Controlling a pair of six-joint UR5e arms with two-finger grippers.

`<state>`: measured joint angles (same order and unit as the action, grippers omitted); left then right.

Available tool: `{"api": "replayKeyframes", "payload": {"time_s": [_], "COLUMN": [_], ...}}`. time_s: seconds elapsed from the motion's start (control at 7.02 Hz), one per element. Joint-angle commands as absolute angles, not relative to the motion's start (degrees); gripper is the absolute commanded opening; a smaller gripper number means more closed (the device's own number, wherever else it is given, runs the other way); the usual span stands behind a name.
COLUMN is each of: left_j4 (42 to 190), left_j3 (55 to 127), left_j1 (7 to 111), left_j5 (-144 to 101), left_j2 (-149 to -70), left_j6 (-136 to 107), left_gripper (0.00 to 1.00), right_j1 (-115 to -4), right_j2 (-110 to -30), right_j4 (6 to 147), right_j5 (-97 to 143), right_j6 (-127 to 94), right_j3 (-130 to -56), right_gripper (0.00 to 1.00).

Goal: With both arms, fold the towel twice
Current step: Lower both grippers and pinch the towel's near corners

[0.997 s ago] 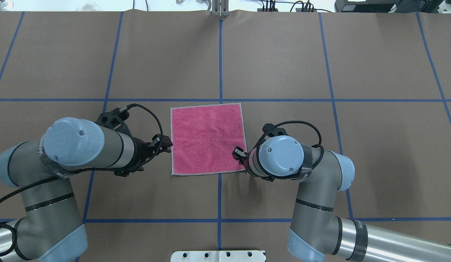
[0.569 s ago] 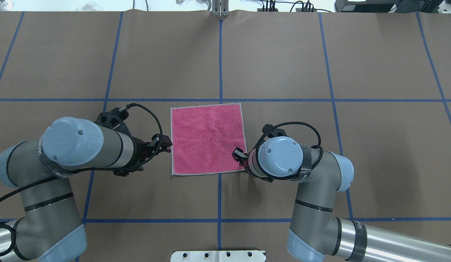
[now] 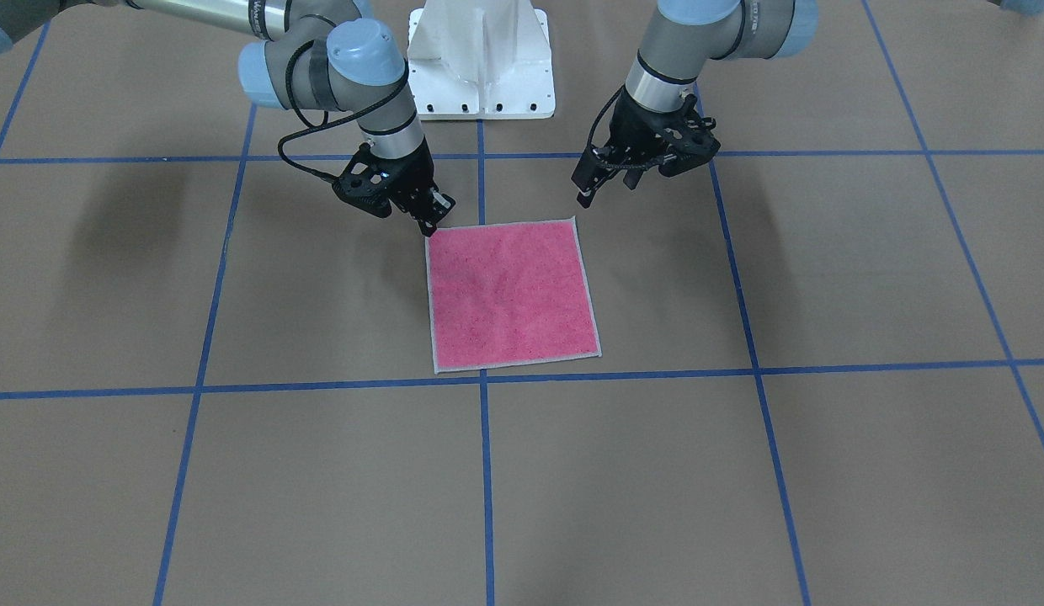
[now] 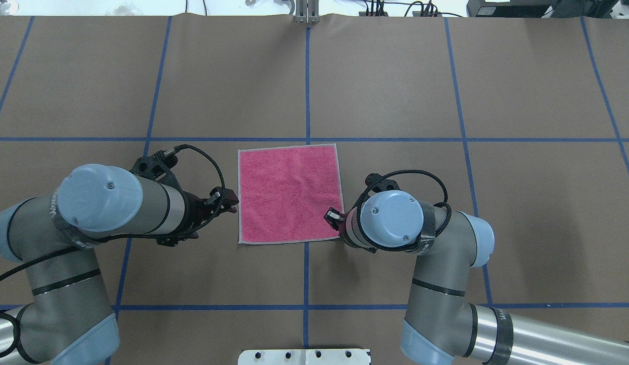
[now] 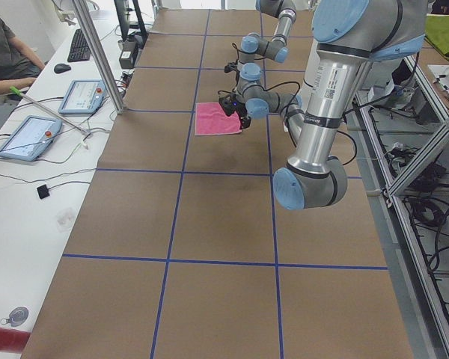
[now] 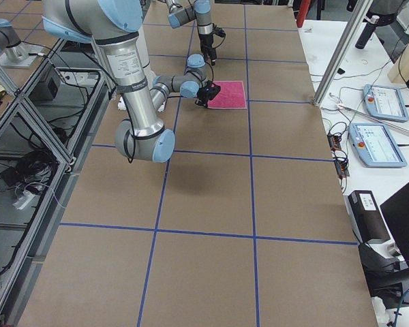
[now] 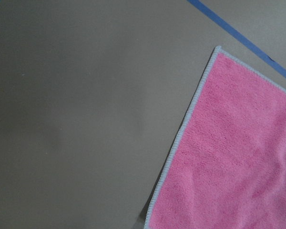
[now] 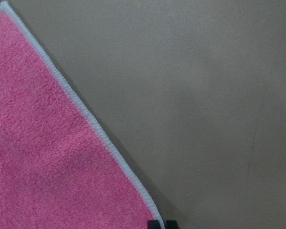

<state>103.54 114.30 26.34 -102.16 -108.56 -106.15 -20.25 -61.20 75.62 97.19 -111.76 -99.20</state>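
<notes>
- I see the towel (image 4: 289, 192) flat, unfolded, pink face up, grey-bordered, at the worktop's centre.
- Left arm (image 4: 152, 205) flanks its left edge; right arm (image 4: 436, 276) tops its robot-side right corner.

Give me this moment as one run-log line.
towel: flat, pink up, unfolded | right gripper: at towel corner | left gripper: beside towel, off cloth | grasp: unconfirmed

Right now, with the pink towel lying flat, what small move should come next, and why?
Probably bring the left end effector down onto the towel's near corner on its side. The towel lies flat, unfolded, and the right end effector is at its own corner, while the left one hangs just off the edge.
</notes>
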Motion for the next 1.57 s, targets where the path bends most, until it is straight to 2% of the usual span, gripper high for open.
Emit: {"api": "replayKeyframes", "payload": {"time_s": [0.0, 1.14, 1.42], "left_j4": [102.4, 101.9, 103.5], "left_j3": [113.8, 105.0, 104.3], "left_j1": [23.1, 21.8, 21.8], "left_j5": [-102.0, -98.8, -98.7], "left_j2": [-109.1, -114.9, -114.8], "left_j6": [-108.9, -107.8, -107.9], "left_gripper": [1.00, 0.96, 0.89], "right_j1": [-20.3, -19.1, -19.1], "right_j2": [-61.7, -62.1, -62.1], "right_j4": [75.7, 75.7, 75.7], "right_j5": [97.3, 97.3, 97.2], "right_j6": [-111.7, -112.1, -112.1], "right_j3": [-100.5, -102.0, -102.0], "right_gripper": [0.00, 0.00, 0.00]}}
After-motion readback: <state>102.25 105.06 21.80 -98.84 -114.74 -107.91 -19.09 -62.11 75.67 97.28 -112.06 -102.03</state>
